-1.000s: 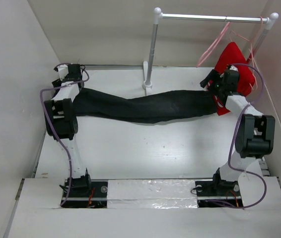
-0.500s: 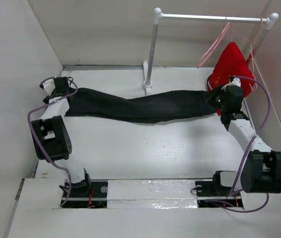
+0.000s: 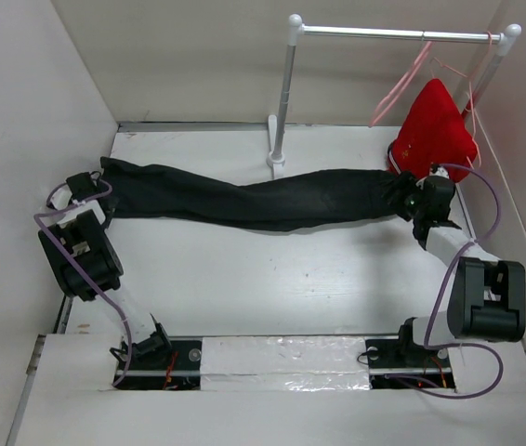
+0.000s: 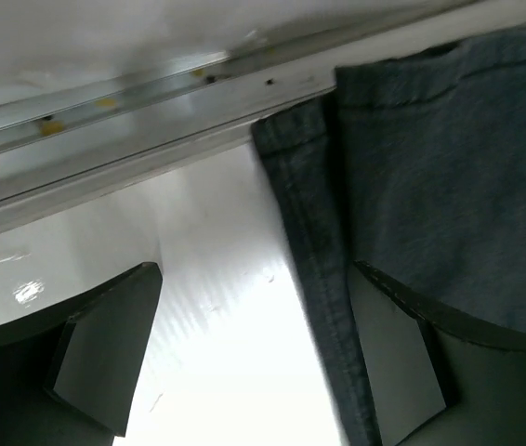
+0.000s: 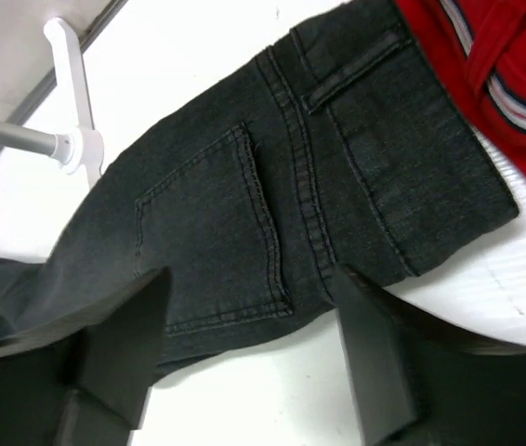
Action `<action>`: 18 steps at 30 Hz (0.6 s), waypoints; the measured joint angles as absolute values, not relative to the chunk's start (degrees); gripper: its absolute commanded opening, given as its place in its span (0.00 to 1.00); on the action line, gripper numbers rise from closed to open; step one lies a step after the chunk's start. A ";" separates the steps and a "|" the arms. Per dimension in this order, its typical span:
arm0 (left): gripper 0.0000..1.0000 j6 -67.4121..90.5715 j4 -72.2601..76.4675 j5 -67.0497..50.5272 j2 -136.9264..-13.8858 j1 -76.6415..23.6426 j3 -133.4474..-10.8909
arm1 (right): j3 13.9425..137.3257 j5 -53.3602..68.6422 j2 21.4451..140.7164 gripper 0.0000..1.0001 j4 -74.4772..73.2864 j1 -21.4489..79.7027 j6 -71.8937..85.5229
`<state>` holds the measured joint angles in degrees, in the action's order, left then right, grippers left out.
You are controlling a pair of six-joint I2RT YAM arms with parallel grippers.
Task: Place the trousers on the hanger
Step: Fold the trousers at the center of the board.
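The trousers (image 3: 263, 200) were laid stretched across the table (image 3: 272, 279), hems at the left and waist at the right, just beside the red garment (image 3: 435, 125). The left gripper (image 4: 249, 353) was held wide open at the hems, nothing gripped. The right gripper (image 5: 244, 348) was spread above the waist, likewise empty. The hanger (image 3: 401, 85) was hung on the rail (image 3: 393, 33).

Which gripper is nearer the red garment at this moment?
Right. The right gripper is over the waist end of the trousers, right beside the red garment. The left gripper is at the trousers' hem end, on the opposite side of the table.
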<state>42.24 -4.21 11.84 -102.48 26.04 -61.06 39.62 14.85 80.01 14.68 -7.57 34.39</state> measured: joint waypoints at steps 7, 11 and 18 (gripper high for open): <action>0.83 45.12 3.20 6.39 -103.42 26.59 -60.47 | 39.29 17.37 84.55 0.86 18.26 -12.21 37.50; 0.74 46.06 6.26 4.27 -104.64 26.48 -60.75 | 37.43 17.50 85.19 0.82 20.84 -15.53 39.83; 0.46 47.22 6.42 5.63 -107.02 25.10 -63.11 | 36.27 18.52 89.62 0.81 23.66 -17.37 43.07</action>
<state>47.22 6.42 5.63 -107.02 25.10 -63.11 36.27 18.52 89.62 23.66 -17.37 43.07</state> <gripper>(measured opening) 0.584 0.814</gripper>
